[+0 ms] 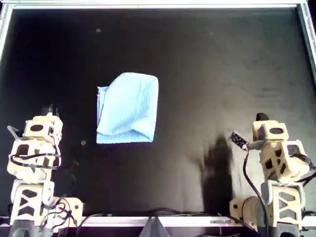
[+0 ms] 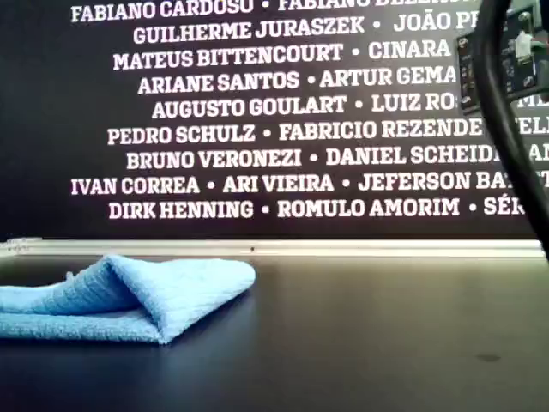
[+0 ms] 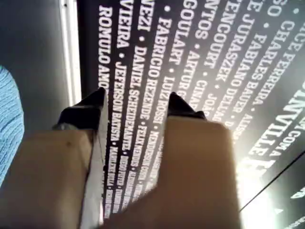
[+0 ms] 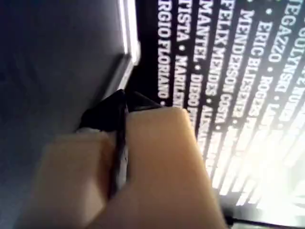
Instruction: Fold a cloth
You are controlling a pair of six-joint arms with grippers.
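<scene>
Both arms sit at the overhead view's bottom edge: left end effector parted and empty, right end effector closed on nothing. One cloth, already doubled over, lies on the table at ten o'clock from centre. Likely light, limp; pinch a loose corner.

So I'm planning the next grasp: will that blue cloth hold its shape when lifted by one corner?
Probably not. The cloth lies loosely folded with a soft, rounded bulge along the fold, so it looks floppy and would likely drape and unfold. It seems thin and light, and its ribbed weave should give fingers some grip.
</scene>
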